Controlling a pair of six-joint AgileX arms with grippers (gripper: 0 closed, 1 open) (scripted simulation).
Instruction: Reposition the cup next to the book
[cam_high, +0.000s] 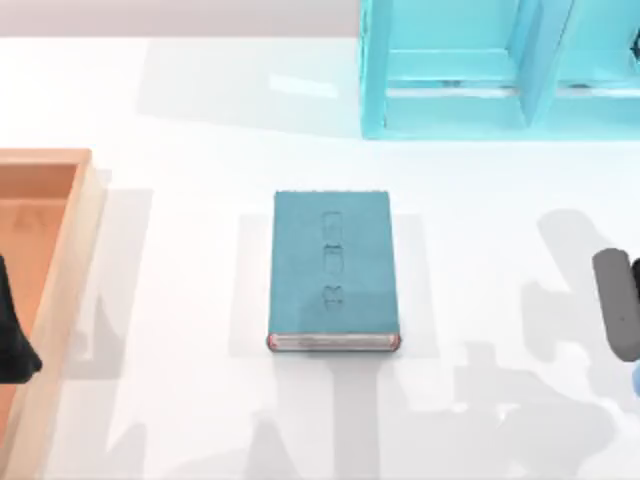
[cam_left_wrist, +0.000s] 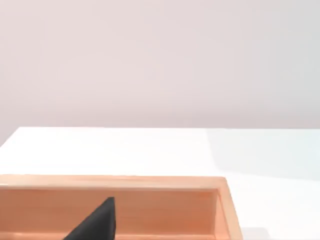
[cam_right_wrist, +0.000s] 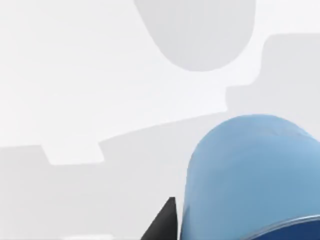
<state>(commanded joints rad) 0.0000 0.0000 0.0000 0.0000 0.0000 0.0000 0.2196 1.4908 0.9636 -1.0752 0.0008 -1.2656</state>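
The teal-blue book (cam_high: 332, 270) lies flat in the middle of the table, its reddish edge toward the near side. At the table's right edge my right arm (cam_high: 618, 300) reaches in, and a sliver of the blue cup (cam_high: 636, 378) shows just below it. The right wrist view has the cup (cam_right_wrist: 250, 175) very close, with one dark fingertip (cam_right_wrist: 165, 224) pressed against its side; the gripper looks shut on it, above the white table. My left arm (cam_high: 10, 330) is parked at the left edge over the tray.
An orange wooden tray (cam_high: 75, 250) runs along the left side; its wall (cam_left_wrist: 150, 205) shows in the left wrist view with one dark finger (cam_left_wrist: 95, 222). A light-cyan shelf unit (cam_high: 460, 100) stands at the back right. White table surrounds the book.
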